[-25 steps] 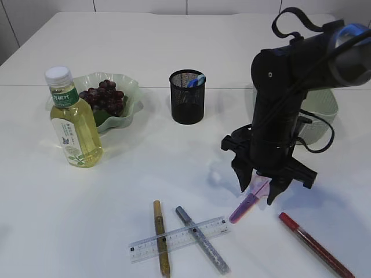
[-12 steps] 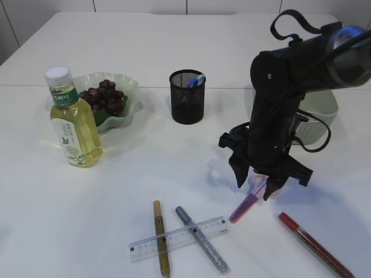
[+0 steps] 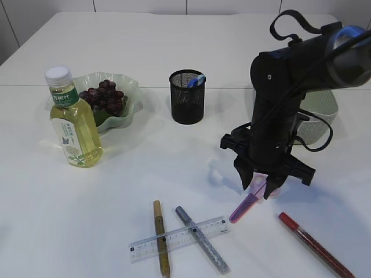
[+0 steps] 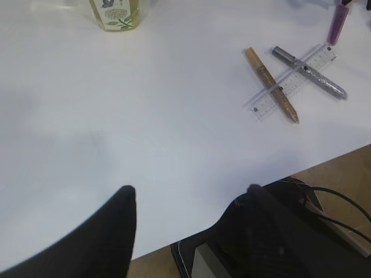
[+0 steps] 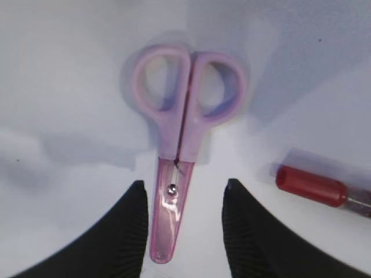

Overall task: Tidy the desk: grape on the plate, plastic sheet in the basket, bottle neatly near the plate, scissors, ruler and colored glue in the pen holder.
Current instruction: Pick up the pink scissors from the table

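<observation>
Pink scissors [image 5: 179,133] lie flat on the white table, blade in a pink sheath [image 3: 246,206]. My right gripper [image 5: 185,188] is down over them, open, one finger on each side of the sheathed blade, the left finger close to it, neither pressing. A red glue pen [image 5: 322,188] lies just right. The ruler [image 3: 178,237] lies under crossed gold [image 3: 161,237] and silver [image 3: 203,240] glue pens. The bottle [image 3: 72,121] stands beside the plate [image 3: 132,87] of grapes [image 3: 105,97]. My left gripper [image 4: 188,194] hangs open over the table's near edge. The plastic sheet is out of view.
The black mesh pen holder [image 3: 187,97] stands at the middle back with a blue item [image 3: 199,79] in it. The pale green basket [image 3: 323,110] sits at the right, partly behind my right arm. The table's front edge [image 4: 324,161] runs close under the left gripper.
The right gripper's fingers have drawn closer together around the scissors' sheath. The left arm and all the objects have stayed put.
</observation>
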You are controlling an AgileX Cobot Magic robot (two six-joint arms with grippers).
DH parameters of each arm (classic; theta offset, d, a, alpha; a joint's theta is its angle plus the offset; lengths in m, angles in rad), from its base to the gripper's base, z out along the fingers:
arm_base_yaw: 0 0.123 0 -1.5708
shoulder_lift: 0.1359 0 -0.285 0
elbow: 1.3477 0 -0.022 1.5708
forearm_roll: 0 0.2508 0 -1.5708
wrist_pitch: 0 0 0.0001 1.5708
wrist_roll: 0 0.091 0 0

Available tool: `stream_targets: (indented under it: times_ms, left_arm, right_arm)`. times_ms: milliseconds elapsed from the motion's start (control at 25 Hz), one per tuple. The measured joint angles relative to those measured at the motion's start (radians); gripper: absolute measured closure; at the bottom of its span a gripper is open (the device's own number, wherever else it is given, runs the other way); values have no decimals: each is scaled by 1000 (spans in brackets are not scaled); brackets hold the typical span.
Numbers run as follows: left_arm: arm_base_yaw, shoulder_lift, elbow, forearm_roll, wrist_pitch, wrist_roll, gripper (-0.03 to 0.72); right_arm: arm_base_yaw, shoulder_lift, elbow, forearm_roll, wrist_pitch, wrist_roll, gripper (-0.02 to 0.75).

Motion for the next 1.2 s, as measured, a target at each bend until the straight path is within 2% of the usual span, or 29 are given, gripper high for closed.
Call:
stream_targets:
  times_ms: [320,720,1200]
  left_arm:
    - [0,0,0,13,-1,0,256]
    - [0,0,0,26,-1,0,256]
    - [0,0,0,30,-1,0,256]
  right_arm:
    - [11,36,0,0,60,-2,405]
    - [18,36,0,18,-7,-6,406]
    - [18,36,0,-1,-5,-8,406]
